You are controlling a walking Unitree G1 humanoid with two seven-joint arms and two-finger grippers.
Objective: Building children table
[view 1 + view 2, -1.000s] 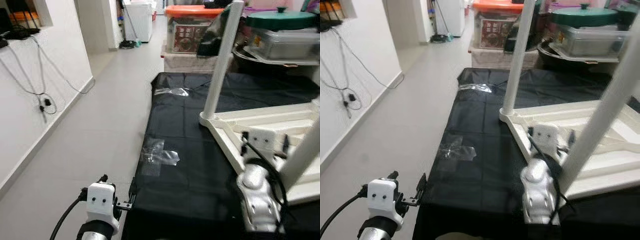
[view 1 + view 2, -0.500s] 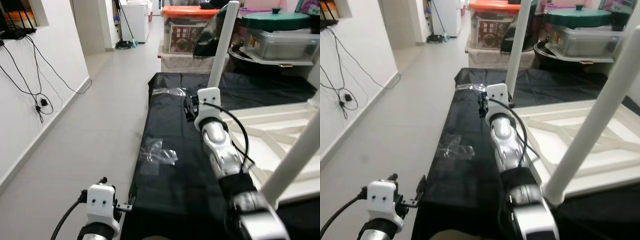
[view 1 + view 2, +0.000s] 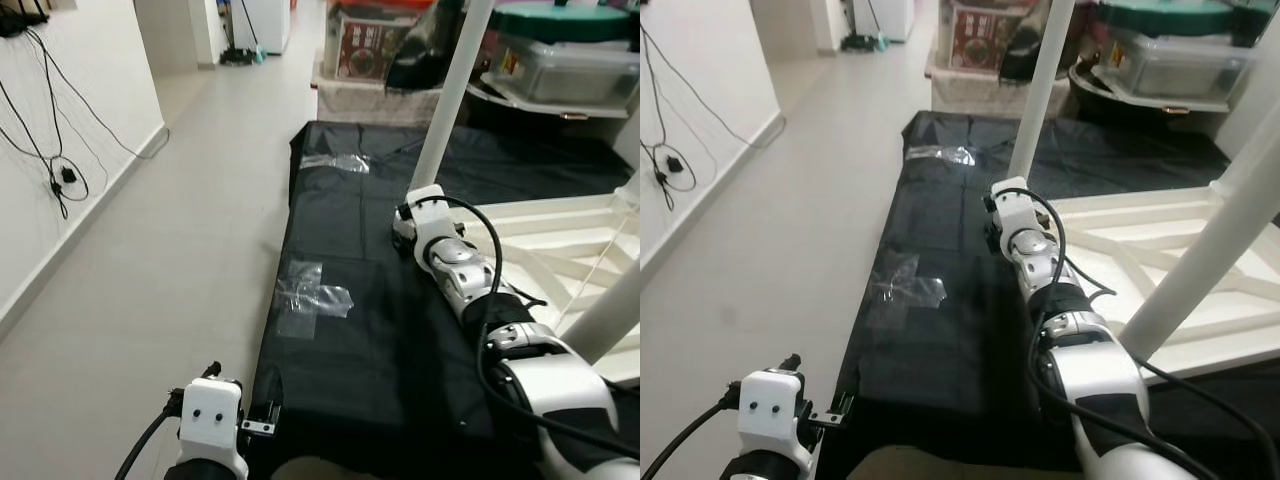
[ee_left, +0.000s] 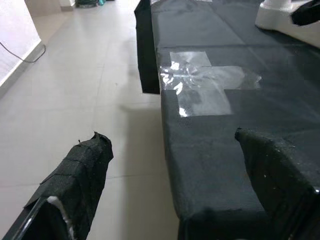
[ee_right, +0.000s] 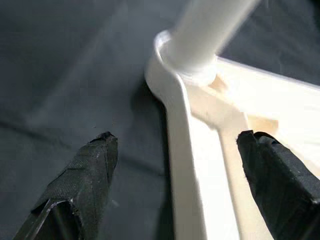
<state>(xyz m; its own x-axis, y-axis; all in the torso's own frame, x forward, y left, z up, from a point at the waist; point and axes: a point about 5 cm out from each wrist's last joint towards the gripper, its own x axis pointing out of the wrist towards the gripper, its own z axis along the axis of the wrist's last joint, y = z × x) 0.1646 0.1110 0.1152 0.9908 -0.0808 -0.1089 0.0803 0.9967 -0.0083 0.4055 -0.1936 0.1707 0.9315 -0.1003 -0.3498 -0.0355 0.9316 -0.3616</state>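
Two fingers of the right gripper (image 5: 175, 185) stand wide apart — straddling the upturned white table (image 5: 200, 150) corner, gripping nothing.

**Hallway clutter around the work area**

A black plastic sheet (image 3: 370, 300) covers a raised surface above the pale tiled floor (image 3: 150, 280), with crumpled clear tape patches (image 3: 312, 300) stuck on it near its left edge and another (image 3: 335, 162) at its far corner. On the left, a white wall (image 3: 70, 150) carries dangling black cables (image 3: 60, 170). Beyond the sheet stand a clear storage box with a printed label (image 3: 358, 45) and a lidded translucent plastic container (image 3: 565, 70) under a dark green lid (image 3: 570, 18).
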